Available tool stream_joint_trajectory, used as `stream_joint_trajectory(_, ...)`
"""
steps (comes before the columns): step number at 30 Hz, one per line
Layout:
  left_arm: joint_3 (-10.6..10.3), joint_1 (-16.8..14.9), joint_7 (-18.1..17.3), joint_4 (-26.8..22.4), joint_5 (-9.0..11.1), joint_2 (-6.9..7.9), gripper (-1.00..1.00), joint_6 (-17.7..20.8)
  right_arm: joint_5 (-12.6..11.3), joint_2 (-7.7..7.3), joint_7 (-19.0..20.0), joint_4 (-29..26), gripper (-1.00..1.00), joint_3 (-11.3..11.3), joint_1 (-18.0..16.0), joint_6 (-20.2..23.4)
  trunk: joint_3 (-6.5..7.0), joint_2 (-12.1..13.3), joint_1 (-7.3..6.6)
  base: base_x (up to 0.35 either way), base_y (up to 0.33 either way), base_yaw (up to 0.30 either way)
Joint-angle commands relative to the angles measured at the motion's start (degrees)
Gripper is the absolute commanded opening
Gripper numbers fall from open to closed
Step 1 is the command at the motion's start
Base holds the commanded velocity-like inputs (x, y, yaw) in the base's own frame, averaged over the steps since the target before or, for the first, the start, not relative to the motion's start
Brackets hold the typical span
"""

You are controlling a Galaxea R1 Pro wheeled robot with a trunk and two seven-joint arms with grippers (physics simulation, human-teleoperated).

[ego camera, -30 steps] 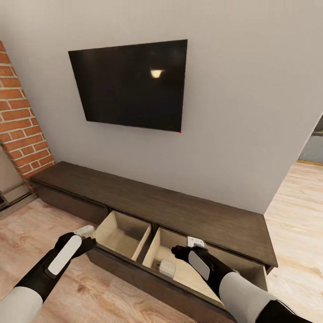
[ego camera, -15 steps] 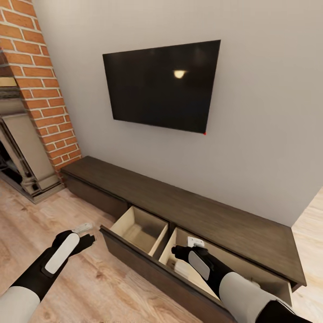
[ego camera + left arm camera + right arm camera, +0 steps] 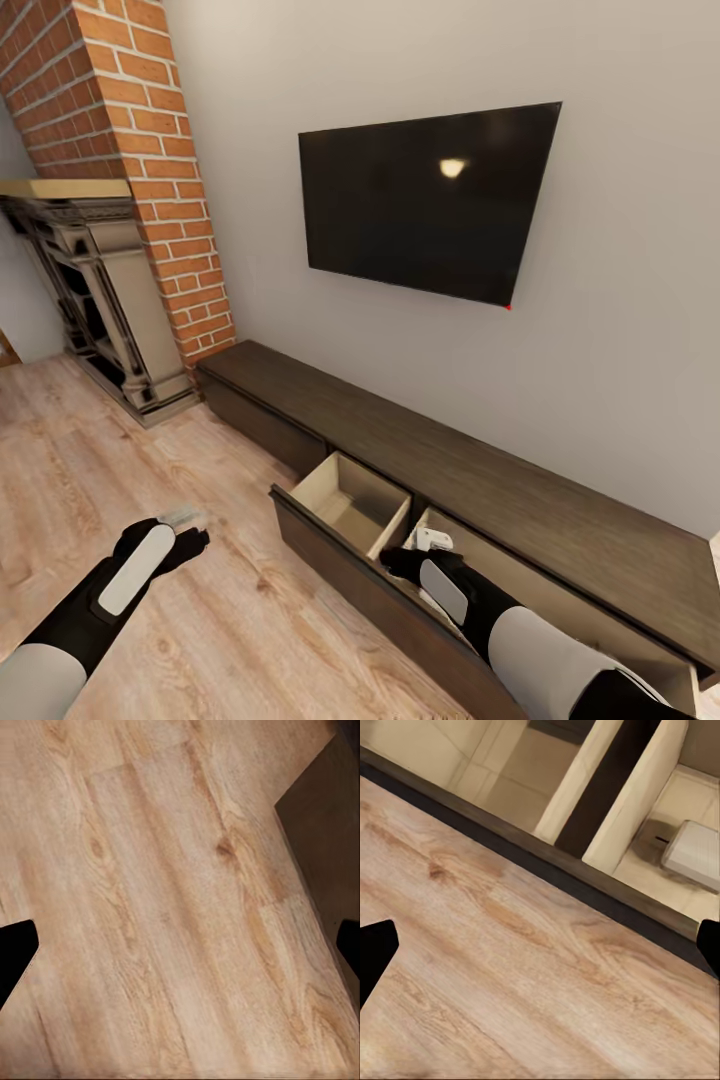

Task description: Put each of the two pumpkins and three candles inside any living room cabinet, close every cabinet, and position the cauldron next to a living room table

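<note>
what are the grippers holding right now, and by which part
Nothing. The left gripper hangs over bare wood floor with its jaws apart and empty; the right gripper, by the open cabinet drawer, is open and empty too.

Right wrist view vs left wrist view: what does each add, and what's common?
Right wrist: the open cabinet drawer, with pale compartments split by dividers and a pale boxy object lying in one. Left wrist: a dark brown panel at one edge, too cropped to identify. Both: light wood floor, and dark fingertips set wide apart at the frame's sides, so the left hand and right hand are open and empty.
</note>
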Motion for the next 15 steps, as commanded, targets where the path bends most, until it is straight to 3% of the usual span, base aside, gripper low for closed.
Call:
stream_joint_trajectory(1,-0.20,-0.03,0.54,-0.07,0.51,0.07,1.00,0.00,-0.50,-0.05,-0.48,-0.12,1.00,0.46,-0.05,0.12,0.13,0.38,-0.26,-0.330,0.000,0.288)
stream_joint_trajectory(8,0.64,0.00,0.54,-0.07,0.57,0.23,1.00,0.55,-0.50,-0.05,-0.46,-0.12,1.00,0.46,-0.05,0.07,1.38,3.19,-1.80,-0.338,0.000,0.288)
stream_joint_trajectory(15,1.07,0.00,0.54,-0.07,0.47,0.19,1.00,3.70,-0.50,-0.01,-0.46,-0.12,1.00,0.46,-0.05,0.07,2.64,5.99,-3.34,-0.340,0.000,0.288)
